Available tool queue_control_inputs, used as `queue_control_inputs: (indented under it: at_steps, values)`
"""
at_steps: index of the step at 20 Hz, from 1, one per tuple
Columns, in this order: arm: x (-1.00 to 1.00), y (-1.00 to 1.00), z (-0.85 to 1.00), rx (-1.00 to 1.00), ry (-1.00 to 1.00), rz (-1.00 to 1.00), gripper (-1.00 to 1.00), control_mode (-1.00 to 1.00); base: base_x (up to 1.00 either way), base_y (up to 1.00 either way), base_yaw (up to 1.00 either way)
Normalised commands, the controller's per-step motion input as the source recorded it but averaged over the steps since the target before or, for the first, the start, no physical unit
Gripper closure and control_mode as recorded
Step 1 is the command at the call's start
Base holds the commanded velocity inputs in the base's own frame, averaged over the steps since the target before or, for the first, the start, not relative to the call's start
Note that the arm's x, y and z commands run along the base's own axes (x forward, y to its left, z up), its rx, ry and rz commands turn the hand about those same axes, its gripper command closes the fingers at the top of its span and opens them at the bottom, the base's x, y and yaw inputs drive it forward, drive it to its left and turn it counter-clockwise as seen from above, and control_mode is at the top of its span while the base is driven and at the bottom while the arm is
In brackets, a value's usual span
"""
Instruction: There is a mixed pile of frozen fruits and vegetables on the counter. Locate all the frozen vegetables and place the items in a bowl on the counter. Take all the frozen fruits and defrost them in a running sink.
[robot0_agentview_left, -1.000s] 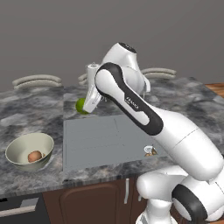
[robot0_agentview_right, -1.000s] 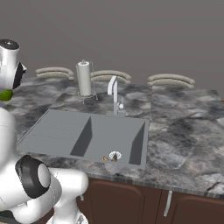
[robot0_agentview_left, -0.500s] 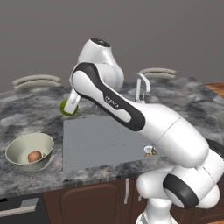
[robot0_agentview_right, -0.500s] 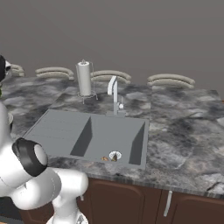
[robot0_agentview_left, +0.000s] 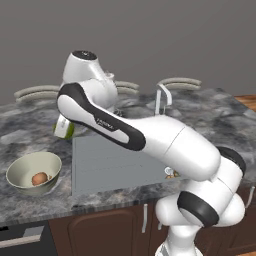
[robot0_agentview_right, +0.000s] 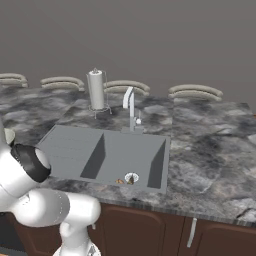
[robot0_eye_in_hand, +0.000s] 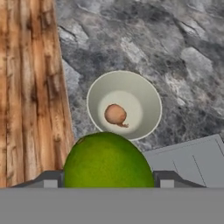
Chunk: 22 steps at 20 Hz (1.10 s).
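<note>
My gripper (robot0_agentview_left: 64, 127) is shut on the lime-green ball (robot0_agentview_left: 70, 131), a frozen vegetable, and holds it above the counter (robot0_agentview_left: 25, 135) just left of the sink (robot0_agentview_left: 110, 160). In the hand view the ball (robot0_eye_in_hand: 107, 159) sits between the fingertips (robot0_eye_in_hand: 48, 179), above the near rim of the pale bowl (robot0_eye_in_hand: 144, 94). The bowl (robot0_agentview_left: 22, 167) stands at the counter's front left and holds the reddish-brown lump (robot0_agentview_left: 39, 178), which is also in the hand view (robot0_eye_in_hand: 115, 114). The orange-brown frozen fruit (robot0_agentview_right: 120, 181) lies in the basin beside the drain (robot0_agentview_right: 131, 177).
A curved chrome tap (robot0_agentview_right: 130, 102) stands behind the sink (robot0_agentview_right: 125, 155), with a paper-towel holder (robot0_agentview_right: 96, 90) to its left. Curved stool backs (robot0_agentview_right: 195, 91) line the counter's far side. Wooden floor (robot0_eye_in_hand: 26, 87) lies beyond the counter's front edge.
The arm has swung left with the green ball, from over the sink's back corner to the counter near the bowl. The bowl and the sink's contents have not moved.
</note>
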Motion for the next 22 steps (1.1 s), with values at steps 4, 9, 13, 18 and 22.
queue_control_inputs:
  at_steps: [4, 9, 13, 18, 22]
  values:
    - [0.02, 0.34, -0.21, -0.07, -0.01, 0.00, 1.00, -1.00, 0.00, 0.00, 0.00]
    - [0.00, 0.18, -0.23, -0.06, 0.00, 0.00, 1.00, -1.00, 0.00, 0.00, 0.00]
    - [0.00, 0.02, -0.31, -0.05, 0.00, 0.00, 1.00, -1.00, 0.00, 0.00, 0.00]
    - [0.00, 0.02, -0.35, -0.02, -0.01, 0.00, 1.00, -1.00, 0.00, 0.00, 0.00]
    - [0.07, 0.24, -0.21, 0.00, -0.10, 0.00, 1.00, -1.00, 0.00, 0.00, 0.00]
